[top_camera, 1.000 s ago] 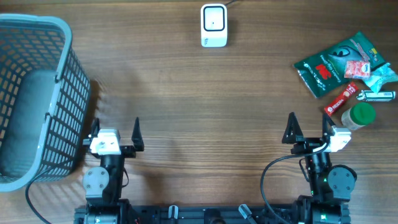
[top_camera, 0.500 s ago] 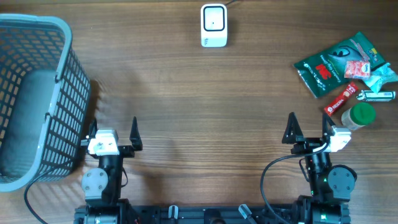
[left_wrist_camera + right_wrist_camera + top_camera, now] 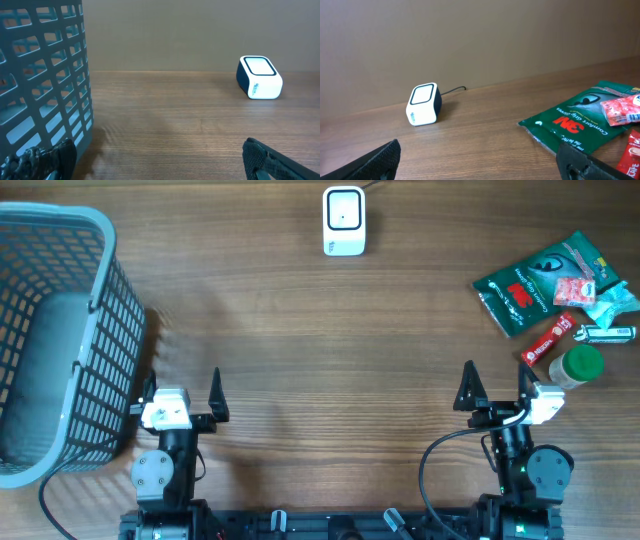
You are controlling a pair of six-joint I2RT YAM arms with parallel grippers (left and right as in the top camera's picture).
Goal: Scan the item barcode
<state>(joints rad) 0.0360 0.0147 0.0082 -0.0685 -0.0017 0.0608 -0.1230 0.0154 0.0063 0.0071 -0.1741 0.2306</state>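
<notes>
**A mock shop checkout, laid out on a robot test bench.**

A retail counter is suggested by the white barcode scanner, placed with its cable at the far side of a wood-grain table. It is also suggested by the grey plastic shopping basket stood at the left, and by packaged goods gathered at the right: a green packet, a red sachet and a green-lidded jar. The bench side is shown by the left arm and right arm mounted at the near edge, and by the plain brown wall behind.
</notes>
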